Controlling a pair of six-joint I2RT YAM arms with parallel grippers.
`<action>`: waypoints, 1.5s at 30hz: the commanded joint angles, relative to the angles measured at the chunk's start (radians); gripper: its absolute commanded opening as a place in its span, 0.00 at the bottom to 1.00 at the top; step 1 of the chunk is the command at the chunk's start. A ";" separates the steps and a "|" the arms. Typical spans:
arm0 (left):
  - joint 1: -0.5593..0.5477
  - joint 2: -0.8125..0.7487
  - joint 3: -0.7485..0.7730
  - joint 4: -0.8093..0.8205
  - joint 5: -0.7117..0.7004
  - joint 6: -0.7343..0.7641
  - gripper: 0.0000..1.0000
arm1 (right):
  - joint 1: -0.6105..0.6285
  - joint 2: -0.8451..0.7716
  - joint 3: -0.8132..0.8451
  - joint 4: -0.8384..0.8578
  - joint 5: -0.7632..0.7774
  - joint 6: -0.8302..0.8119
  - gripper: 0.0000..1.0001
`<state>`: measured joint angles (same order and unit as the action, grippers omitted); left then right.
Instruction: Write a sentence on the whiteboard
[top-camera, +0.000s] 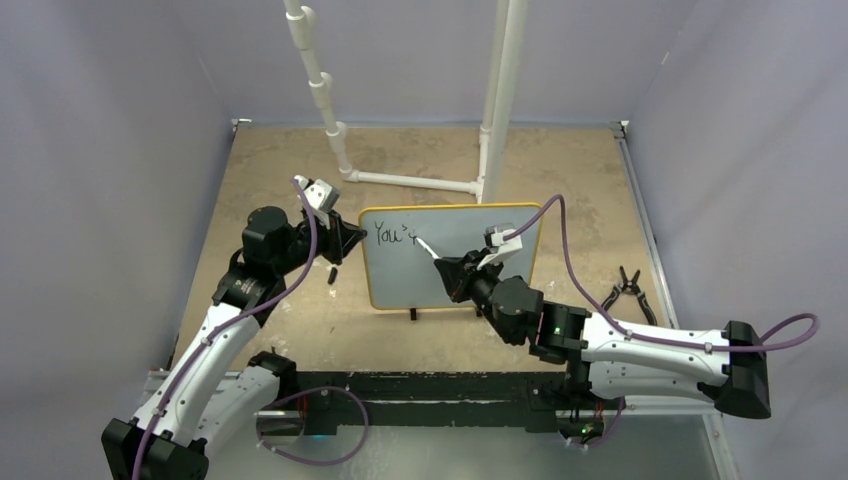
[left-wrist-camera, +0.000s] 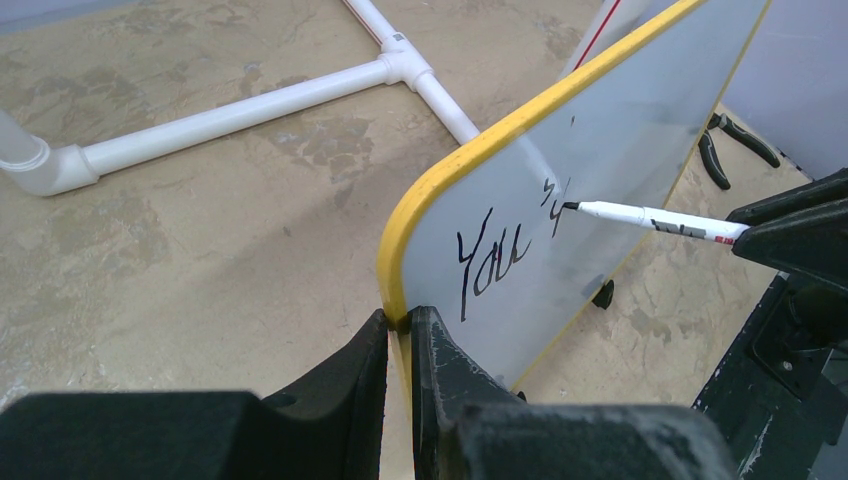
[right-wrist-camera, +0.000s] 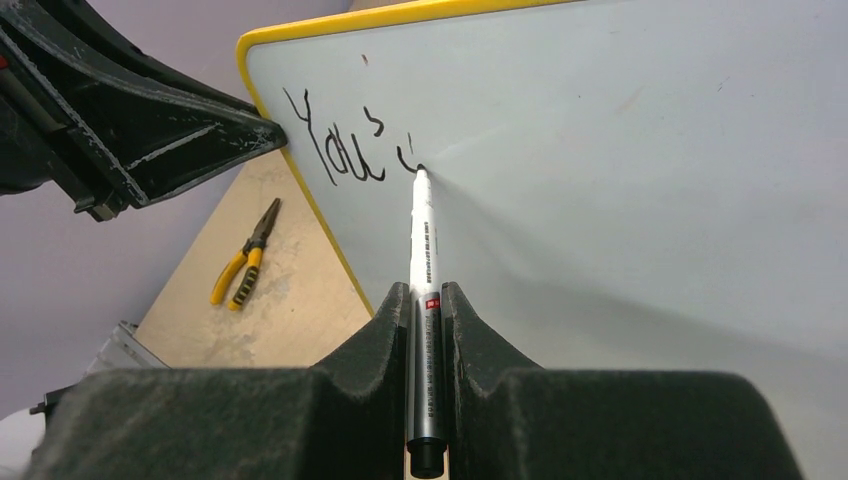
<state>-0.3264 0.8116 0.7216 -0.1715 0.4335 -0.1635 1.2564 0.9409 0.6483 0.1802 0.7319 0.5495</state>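
The whiteboard (top-camera: 470, 270) stands upright mid-table, pale with a yellow frame (left-wrist-camera: 455, 165). My left gripper (top-camera: 350, 240) is shut on its left edge; in the left wrist view that gripper (left-wrist-camera: 400, 325) pinches the yellow rim. My right gripper (top-camera: 452, 268) is shut on a white marker (right-wrist-camera: 422, 250), whose black tip touches the board. The sentence (right-wrist-camera: 335, 150) reads "You'" plus a small started stroke; it also shows as the sentence (left-wrist-camera: 500, 255) and the sentence (top-camera: 393, 236). The same marker (left-wrist-camera: 650, 218) reaches in from the right.
White PVC pipe frame (top-camera: 405, 180) stands behind the board, its pipes (left-wrist-camera: 240, 115) lying on the tabletop. Pliers (top-camera: 628, 292) lie right of the board. A small black cap-like piece (top-camera: 331, 272) lies left of the board. Purple walls enclose the table.
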 joint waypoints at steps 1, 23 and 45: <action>0.000 -0.003 -0.008 0.022 0.039 0.008 0.00 | -0.009 -0.026 0.001 -0.006 0.105 0.008 0.00; 0.000 -0.002 -0.008 0.023 0.041 0.007 0.00 | -0.009 -0.064 -0.039 0.065 -0.032 -0.069 0.00; 0.000 0.000 -0.009 0.026 0.048 0.005 0.00 | -0.009 -0.066 -0.001 -0.145 0.084 0.072 0.00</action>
<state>-0.3248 0.8120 0.7216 -0.1719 0.4377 -0.1635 1.2560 0.8959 0.6113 0.1051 0.7166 0.6048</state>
